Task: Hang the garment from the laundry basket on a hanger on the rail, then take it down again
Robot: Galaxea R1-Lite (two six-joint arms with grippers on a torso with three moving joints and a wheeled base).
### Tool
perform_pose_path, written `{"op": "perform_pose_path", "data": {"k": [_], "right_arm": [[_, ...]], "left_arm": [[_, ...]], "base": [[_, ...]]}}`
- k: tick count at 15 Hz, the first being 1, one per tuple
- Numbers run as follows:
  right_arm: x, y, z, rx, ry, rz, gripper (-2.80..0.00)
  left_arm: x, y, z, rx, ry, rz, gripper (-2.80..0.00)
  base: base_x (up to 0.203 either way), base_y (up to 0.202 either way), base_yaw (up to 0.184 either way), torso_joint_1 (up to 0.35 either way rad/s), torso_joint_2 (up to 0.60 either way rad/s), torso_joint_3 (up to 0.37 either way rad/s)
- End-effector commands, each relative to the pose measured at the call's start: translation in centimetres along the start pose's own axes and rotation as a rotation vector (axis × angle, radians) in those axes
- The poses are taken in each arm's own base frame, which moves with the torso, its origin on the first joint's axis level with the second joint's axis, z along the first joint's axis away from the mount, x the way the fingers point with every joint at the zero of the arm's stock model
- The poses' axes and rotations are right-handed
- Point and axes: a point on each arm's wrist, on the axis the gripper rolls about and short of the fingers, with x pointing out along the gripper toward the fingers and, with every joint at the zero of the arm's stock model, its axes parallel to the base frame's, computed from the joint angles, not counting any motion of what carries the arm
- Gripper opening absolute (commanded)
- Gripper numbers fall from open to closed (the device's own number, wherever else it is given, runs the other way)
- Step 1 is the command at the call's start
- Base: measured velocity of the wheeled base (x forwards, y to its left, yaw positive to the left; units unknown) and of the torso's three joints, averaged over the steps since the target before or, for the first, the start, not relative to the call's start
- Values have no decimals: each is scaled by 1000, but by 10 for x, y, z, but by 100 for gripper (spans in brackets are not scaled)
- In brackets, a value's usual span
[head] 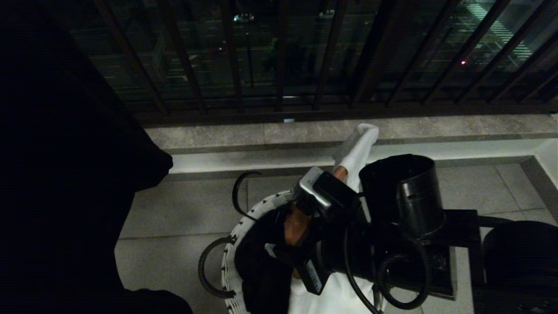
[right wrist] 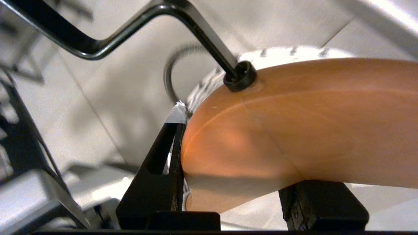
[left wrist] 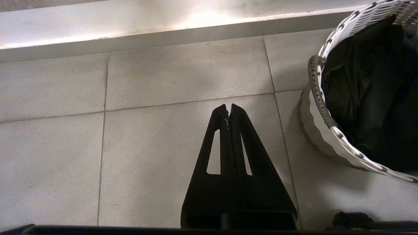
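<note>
My right gripper (head: 291, 242) is shut on a brown wooden hanger (head: 296, 223) and holds it above the laundry basket (head: 242, 224). A white garment (head: 360, 141) is draped on the hanger and hangs down over the basket. In the right wrist view the hanger (right wrist: 294, 124) fills the gap between the jaws of the right gripper (right wrist: 248, 137), and its black metal hook (right wrist: 209, 42) rises from the top. My left gripper (left wrist: 228, 106) is shut on nothing, parked low over the floor tiles beside the basket (left wrist: 314, 130). The rail is out of view.
Dark clothes (left wrist: 369, 98) lie inside the basket, whose black loop handle (head: 205, 270) sticks out. A low stone ledge (head: 261, 135) and balcony bars (head: 279, 56) stand ahead. A large dark mass (head: 65, 174) fills the left. A black frame (right wrist: 19, 130) shows in the right wrist view.
</note>
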Motion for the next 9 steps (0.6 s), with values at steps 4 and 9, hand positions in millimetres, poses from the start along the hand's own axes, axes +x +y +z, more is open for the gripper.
{"op": "perform_pose_path", "data": {"k": [4,9], "right_arm": [[-40,-3,27,13,-135,-78,-280],[-75,-5,52,17,-245,-105,-280]], "left_arm": [[0,0,-1,0,2,1,-280],[0,0,-1,1,2,0,-280]], "base": [[0,0,0,0,0,0],[0,0,0,0,0,0]]}}
